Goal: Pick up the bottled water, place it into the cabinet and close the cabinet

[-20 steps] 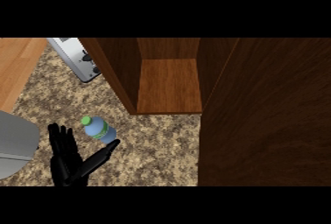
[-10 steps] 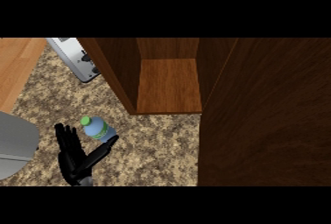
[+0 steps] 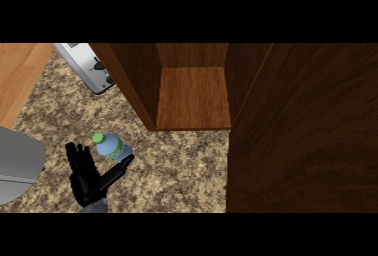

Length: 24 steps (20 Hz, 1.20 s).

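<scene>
Wooden cabinet [image 3: 192, 97] open, bottled water [image 3: 112, 147] outside on counter [image 3: 177, 170]

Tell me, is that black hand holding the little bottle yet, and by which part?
Nothing is held. The left hand is open beside the bottled water, fingers straight, thumb reaching toward the bottle's lower side.

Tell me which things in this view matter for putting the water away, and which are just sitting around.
Part of the job:
bottled water, standing on the counter
open cabinet
cabinet door
left hand, open beside the bottle

Just there:
toaster
grey object at the left edge
</scene>
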Available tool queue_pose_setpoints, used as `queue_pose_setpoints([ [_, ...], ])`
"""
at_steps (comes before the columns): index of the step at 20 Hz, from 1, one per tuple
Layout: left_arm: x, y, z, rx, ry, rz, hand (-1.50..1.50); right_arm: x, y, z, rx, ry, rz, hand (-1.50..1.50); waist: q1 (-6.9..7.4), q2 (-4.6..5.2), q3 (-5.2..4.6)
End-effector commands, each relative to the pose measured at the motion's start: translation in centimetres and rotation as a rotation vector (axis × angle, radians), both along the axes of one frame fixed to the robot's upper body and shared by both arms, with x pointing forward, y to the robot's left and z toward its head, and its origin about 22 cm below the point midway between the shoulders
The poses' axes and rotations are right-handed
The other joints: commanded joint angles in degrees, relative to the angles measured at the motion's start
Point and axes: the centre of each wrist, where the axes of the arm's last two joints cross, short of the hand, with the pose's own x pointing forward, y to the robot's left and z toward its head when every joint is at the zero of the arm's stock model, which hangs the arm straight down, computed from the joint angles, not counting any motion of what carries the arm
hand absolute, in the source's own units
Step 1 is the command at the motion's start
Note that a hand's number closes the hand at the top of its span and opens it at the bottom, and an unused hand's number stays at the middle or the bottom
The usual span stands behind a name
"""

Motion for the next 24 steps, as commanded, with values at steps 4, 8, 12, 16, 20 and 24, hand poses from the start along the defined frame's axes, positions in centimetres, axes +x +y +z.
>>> queue_pose_setpoints([
  [4, 1.1, -0.6, -1.0, -0.090, -0.109, -0.056, -1.50, -0.7, 0.2, 2.8, 0.014, -0.059, 0.027, -1.50, -0.27, -0.07, 0.01],
  [8, 2.1, -0.3, -0.9, -0.111, -0.169, -0.072, -1.50, -0.4, 1.0, 2.6, 0.009, -0.053, 0.011, -1.50, 0.15, 0.02, 0.01],
  [12, 2.3, -0.4, -1.5, -0.130, -0.189, -0.063, 1.50, -0.8, 0.1, 3.0, 0.020, -0.075, 0.029, -1.50, -0.04, 0.04, 0.01],
  [16, 4.9, -1.9, -0.4, -0.148, -0.212, -0.057, 1.50, -0.4, 0.6, 2.9, 0.009, -0.068, 0.015, -1.50, 0.06, 0.17, 0.00],
  [20, 4.6, -1.8, -0.4, -0.141, -0.222, -0.062, 1.50, -0.6, -0.1, 3.1, 0.008, -0.073, 0.012, -1.50, 0.31, 0.04, 0.05],
  [24, 4.3, 0.1, 0.1, -0.081, -0.222, -0.312, 1.50, -0.6, 0.4, 2.5, 0.030, -0.073, 0.015, -1.50, 0.46, -0.07, 0.06],
])
